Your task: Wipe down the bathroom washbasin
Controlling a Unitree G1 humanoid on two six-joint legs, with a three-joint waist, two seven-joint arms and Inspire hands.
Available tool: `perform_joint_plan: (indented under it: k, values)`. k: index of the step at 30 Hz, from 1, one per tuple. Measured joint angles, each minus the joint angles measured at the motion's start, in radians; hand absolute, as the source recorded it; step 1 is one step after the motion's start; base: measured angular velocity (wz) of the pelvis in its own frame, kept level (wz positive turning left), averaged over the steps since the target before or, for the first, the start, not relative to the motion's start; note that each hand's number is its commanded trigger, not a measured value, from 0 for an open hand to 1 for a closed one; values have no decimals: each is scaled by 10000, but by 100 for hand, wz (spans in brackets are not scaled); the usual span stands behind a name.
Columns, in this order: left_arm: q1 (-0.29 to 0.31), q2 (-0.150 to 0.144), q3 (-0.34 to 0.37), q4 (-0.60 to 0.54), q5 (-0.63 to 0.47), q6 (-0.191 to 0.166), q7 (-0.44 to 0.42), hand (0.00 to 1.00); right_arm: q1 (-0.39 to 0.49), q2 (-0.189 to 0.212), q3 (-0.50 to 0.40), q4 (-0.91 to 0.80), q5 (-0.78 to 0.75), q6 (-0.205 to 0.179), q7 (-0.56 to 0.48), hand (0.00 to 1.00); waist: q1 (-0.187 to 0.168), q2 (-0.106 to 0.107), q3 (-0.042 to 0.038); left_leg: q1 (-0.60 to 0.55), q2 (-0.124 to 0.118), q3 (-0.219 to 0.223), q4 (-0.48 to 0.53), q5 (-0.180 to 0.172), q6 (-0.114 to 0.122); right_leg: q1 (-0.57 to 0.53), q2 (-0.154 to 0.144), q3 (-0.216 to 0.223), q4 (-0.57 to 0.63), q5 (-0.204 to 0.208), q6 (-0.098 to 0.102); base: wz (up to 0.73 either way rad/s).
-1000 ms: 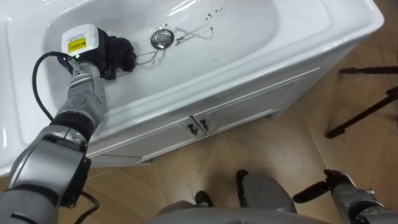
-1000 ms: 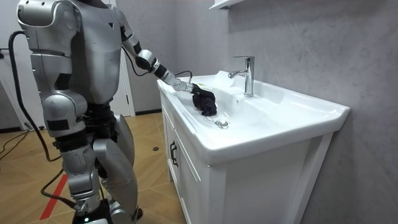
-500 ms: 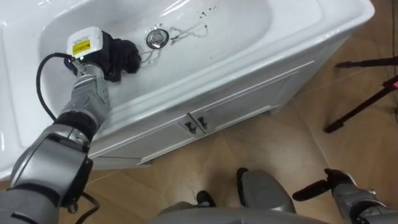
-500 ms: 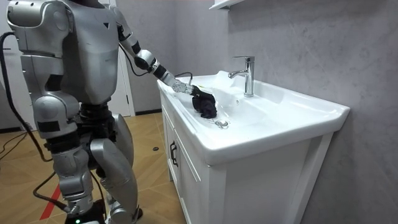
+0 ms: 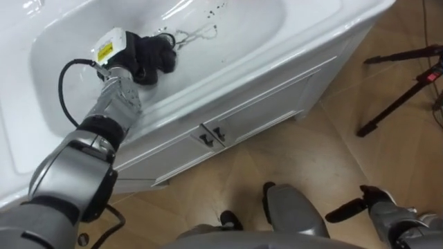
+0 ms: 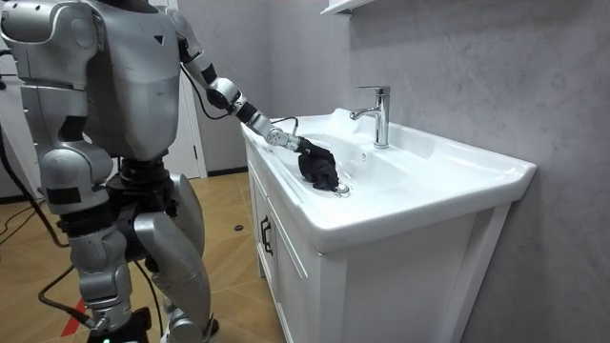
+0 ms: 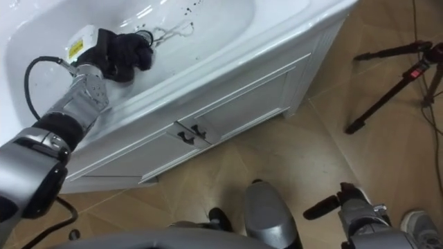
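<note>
**Floor level, 5 o'clock.** Right hand (image 5: 356,206), hanging low beside the robot over the wooden floor (image 5: 311,166). Its dark fingers lie straight and close together and hold nothing.

**Floor, 3 o'clock.** Black tripod (image 5: 401,100), legs splayed on the boards, well apart from the cabinet.

**Cabinet, centre.** White vanity cabinet (image 5: 263,111) with two doors. A pair of small dark handles (image 5: 211,136) sits where the doors meet. The doors are closed, so the contents cannot be seen.

**Basin, 12 o'clock.** White basin (image 5: 249,41) set on top of the cabinet. Contents:
- A dark cloth (image 5: 154,57), bunched, lying on the bowl floor at 11 o'clock.
- The drain (image 6: 340,190), just beside the cloth in the room view.
- A thin water trail (image 5: 197,31), running off from the cloth toward 1 o'clock.
- A few dark specks (image 5: 208,10) beyond the trail.

**Left hand** (image 5: 116,50). It reaches down into the basin and sits on the cloth. The fingers merge with the dark fabric, so I cannot tell whether they are spread or closed.

**Writing.** A yellow label is on the white tag at the back of the left hand. Its print is too small to read.

**Far edge.** Chrome faucet (image 6: 379,114), upright on the basin's back rim and spout turned over the bowl, against a grey wall (image 6: 477,76).

**Stance.** The robot stands at the front of the cabinet, on the room view's left, with its left arm stretched out over the rim.
</note>
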Motion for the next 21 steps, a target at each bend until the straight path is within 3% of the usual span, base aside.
perform_joint_plan:
  k: [6, 15, 19, 21]
  values:
    - [-242, -131, 67, 225, -1579, -232, -389, 100, -52, 7, 221, -35, 35, 177, 83, 0, -101, -18, 5, -7, -86, 1, 17, 13, 24, -143, -73, 88, 256, -82, 20, 0]
    - [-401, -265, 67, 481, -1860, -388, -428, 100, -54, 21, 296, -43, -37, 210, 51, 0, -263, -119, 11, 63, -114, 149, 17, 19, 32, -152, -52, 315, 304, -70, 54, -5]
    - [-657, -367, 66, 536, -2321, -399, -502, 100, -62, 91, 295, -1, -3, 213, -111, 0, -330, -320, 60, 27, -80, 370, 119, 17, 33, -168, -36, 362, 313, -73, 73, -1]
    - [-786, -353, 88, 530, -2790, -398, -602, 100, -56, 90, 296, 23, 38, 215, -142, 0, -333, -412, 48, 5, -75, 400, 128, 17, 34, -188, 6, 383, 291, -67, 81, -5]
